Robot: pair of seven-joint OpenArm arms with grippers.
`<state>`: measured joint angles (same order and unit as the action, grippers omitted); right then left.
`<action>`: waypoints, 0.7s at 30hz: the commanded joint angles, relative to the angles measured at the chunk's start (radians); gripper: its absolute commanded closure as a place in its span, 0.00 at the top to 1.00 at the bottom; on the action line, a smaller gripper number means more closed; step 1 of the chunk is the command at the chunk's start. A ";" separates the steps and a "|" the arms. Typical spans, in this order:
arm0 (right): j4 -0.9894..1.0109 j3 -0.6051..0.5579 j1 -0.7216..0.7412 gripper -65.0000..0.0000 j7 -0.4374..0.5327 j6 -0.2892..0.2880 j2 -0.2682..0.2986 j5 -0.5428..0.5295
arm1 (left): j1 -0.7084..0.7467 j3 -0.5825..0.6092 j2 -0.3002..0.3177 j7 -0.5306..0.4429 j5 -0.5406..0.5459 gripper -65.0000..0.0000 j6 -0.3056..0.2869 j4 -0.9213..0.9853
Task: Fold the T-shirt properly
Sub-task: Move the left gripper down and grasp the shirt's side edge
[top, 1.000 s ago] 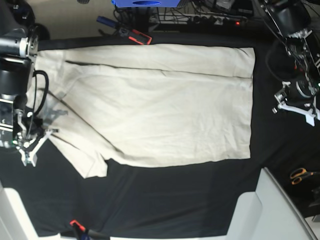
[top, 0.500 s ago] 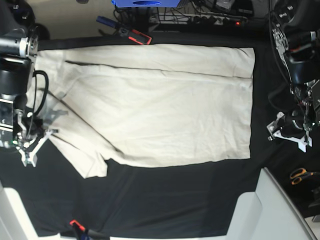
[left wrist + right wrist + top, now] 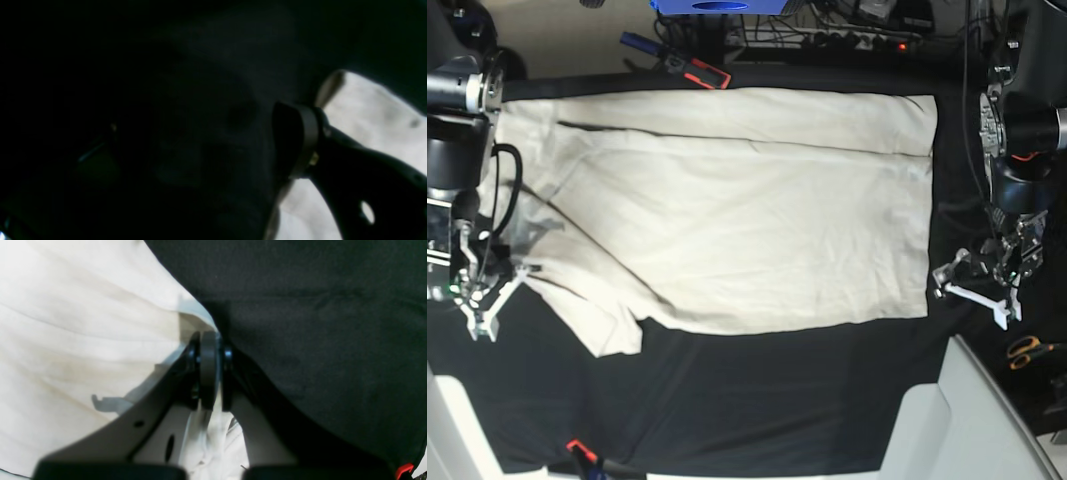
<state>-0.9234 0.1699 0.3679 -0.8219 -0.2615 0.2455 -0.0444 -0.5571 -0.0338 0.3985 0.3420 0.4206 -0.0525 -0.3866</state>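
- Right gripper (image 3: 210,373) pinches the T-shirt (image 3: 727,220) edge, jaws tight.
- Left gripper (image 3: 972,290) spread wide over black tablecloth (image 3: 757,400) (holding nothing).
- Orange scissors (image 3: 1027,350) nearby.

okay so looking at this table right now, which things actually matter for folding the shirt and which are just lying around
Part of the job:
- T-shirt, spread flat on the black tablecloth
- right gripper, shut on the shirt's edge
- left gripper, open, over the cloth beside the shirt's hem

Just lying about:
- orange-handled scissors
- red and black tool at the table's far edge
- blue object
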 commanded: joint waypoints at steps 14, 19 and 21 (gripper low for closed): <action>-0.018 0.003 0.029 0.00 0.013 0.001 0.013 -0.001 | -0.053 0.133 -0.056 -0.149 0.005 0.83 -0.007 0.024; -0.018 0.004 0.029 0.00 0.014 0.001 0.013 -0.001 | -0.079 0.133 -0.062 -0.151 0.007 0.83 -0.014 0.084; -0.019 0.004 0.030 0.00 0.014 0.001 0.013 -0.001 | -0.079 0.134 -0.074 -0.151 0.007 0.83 -0.042 0.087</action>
<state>-0.9237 0.1699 0.3679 -0.8227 -0.2611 0.2455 -0.0437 -0.6041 0.1001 0.3210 0.2054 0.4221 -0.0837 -0.2901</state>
